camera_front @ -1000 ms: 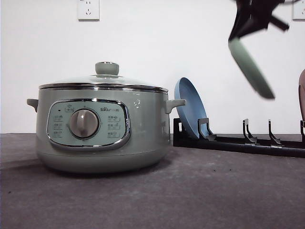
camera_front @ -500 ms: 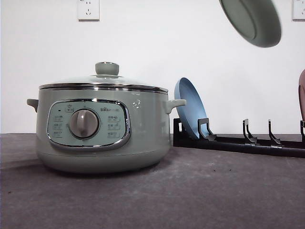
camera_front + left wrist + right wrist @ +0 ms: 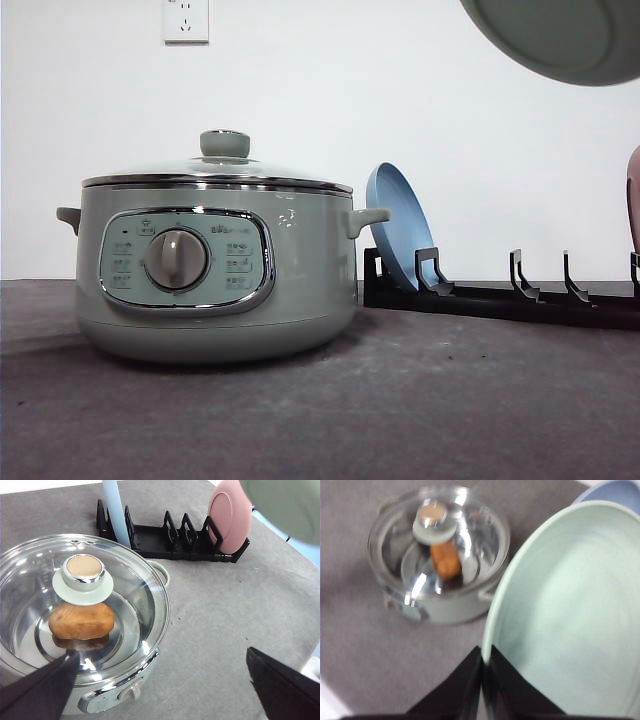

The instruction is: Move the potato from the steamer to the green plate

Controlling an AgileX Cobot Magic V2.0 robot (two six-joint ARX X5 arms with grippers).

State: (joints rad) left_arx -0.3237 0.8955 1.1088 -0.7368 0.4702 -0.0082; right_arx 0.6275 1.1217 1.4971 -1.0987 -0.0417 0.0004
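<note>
Under the steamer's (image 3: 125, 645) closed glass lid (image 3: 135, 595): potato (image 3: 81, 621), firm, matte, fairly heavy; take across its middle. Right gripper (image 3: 483, 672) pinches the green plate (image 3: 570, 625) rim aloft; left gripper (image 3: 165, 680) spread wide, empty.

Left gripper (image 3: 162, 680): two matte black fingers (image 3: 37, 690), wedge-shaped and tapering to blunt tips, plain surfaces. Right gripper (image 3: 484, 666): two matte black fingers (image 3: 457, 690) of the same wedge form, narrowing toward pointed tips, smooth faces, slightly blurred.
</note>
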